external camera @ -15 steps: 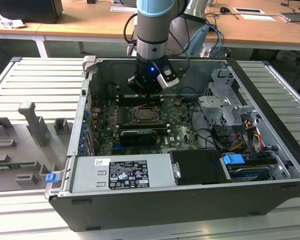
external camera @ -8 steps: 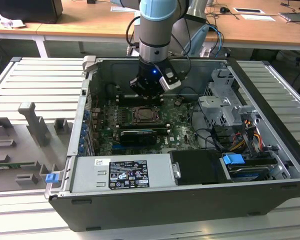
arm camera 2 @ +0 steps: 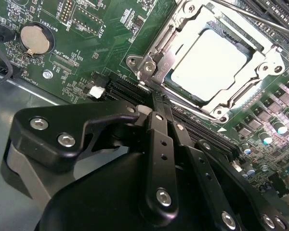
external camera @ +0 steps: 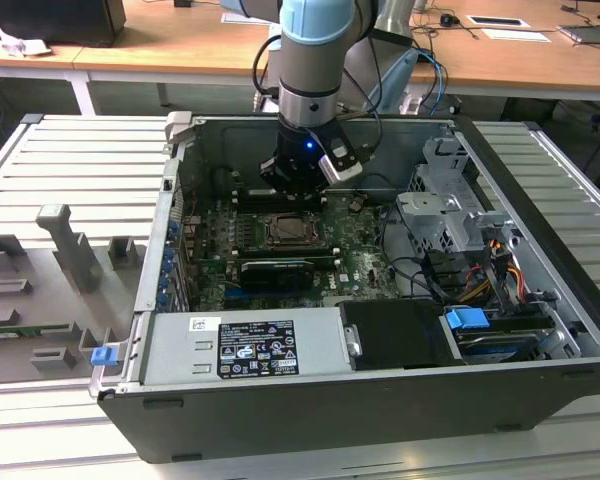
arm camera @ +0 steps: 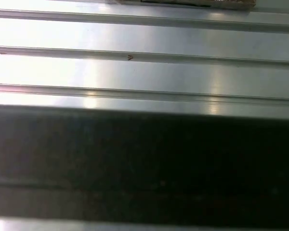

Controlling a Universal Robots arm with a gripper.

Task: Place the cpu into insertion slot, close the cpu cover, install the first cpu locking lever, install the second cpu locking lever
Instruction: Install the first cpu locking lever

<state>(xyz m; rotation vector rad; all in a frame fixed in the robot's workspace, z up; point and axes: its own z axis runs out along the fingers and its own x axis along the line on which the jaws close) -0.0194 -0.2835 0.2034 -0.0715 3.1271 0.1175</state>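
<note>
Black gripper [arm camera 2: 159, 103] linkage sits closest to you in the second wrist view, its fingers drawn close together with nothing between them, the tips just beside the socket's near corner. Beyond them your cpu [arm camera 2: 209, 62] lies flat in the slot [arm camera 2: 156, 53], its pale face showing through the cut-out of the cover [arm camera 2: 241, 94], which is folded down over it. A thin lever [arm camera 2: 241, 14] runs along the socket's far side. A round coin battery [arm camera 2: 34, 39] sits on the green board [arm camera 2: 106, 43].

From the exterior view, your arm [external camera: 315, 60] reaches down into the open computer case [external camera: 540, 300] on the ribbed counter [external camera: 70, 170], with the gripper [external camera: 298, 183] hovering just above the socket [external camera: 290, 230]. Grey fixtures [external camera: 65, 245] stand near the counter's edge at the exterior view's left.
</note>
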